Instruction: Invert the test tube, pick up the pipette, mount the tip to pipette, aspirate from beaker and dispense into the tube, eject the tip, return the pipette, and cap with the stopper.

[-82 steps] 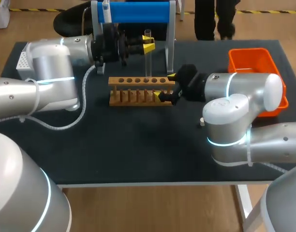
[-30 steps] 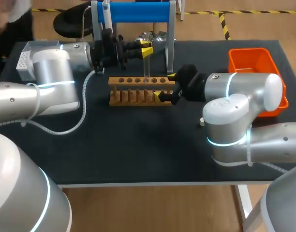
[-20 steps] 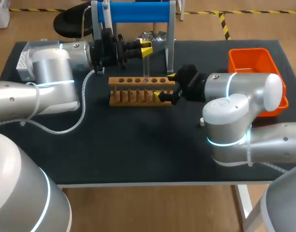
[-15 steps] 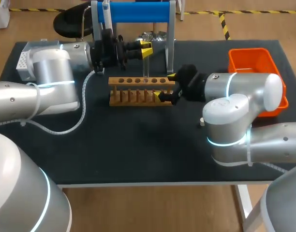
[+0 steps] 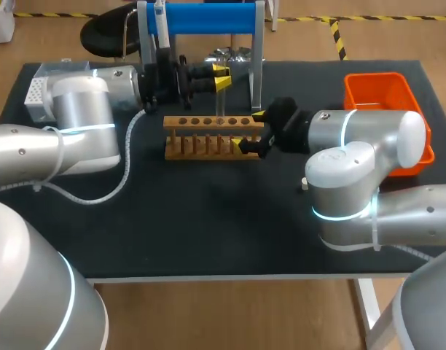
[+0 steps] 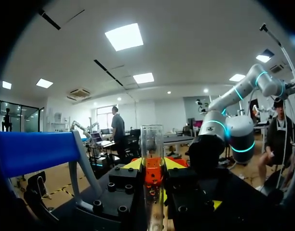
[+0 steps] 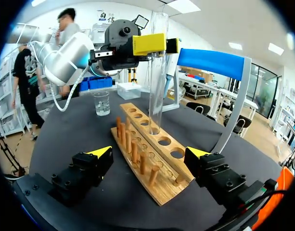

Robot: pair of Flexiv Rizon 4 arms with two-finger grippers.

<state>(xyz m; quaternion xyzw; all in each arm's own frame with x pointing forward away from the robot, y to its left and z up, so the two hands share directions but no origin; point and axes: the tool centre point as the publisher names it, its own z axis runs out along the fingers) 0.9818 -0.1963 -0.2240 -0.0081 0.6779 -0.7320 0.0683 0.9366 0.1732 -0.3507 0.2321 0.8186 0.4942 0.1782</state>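
Note:
A clear test tube (image 5: 221, 98) stands upright with its lower end in a hole of the wooden rack (image 5: 208, 135). My left gripper (image 5: 221, 76) is shut on the tube's upper part; in the left wrist view the tube (image 6: 152, 142) rises between the yellow tips of the left gripper (image 6: 153, 165). My right gripper (image 5: 250, 130) is open at the rack's right end. In the right wrist view the rack (image 7: 147, 156) lies between the spread fingers of the right gripper (image 7: 147, 155), touching neither, with the tube (image 7: 157, 72) and the left gripper (image 7: 150, 44) ahead. The beaker (image 7: 101, 102) stands beyond the rack.
A blue-topped stand (image 5: 208, 18) at the back holds the pipette (image 5: 159, 22). An orange bin (image 5: 380, 95) sits at the right behind my right arm. A pale box (image 5: 36, 91) is at the far left. A small white piece (image 5: 303, 185) lies beside my right arm.
My left gripper has come down a little with the tube, whose lower end now sits in the rack hole. The right arm has not moved.

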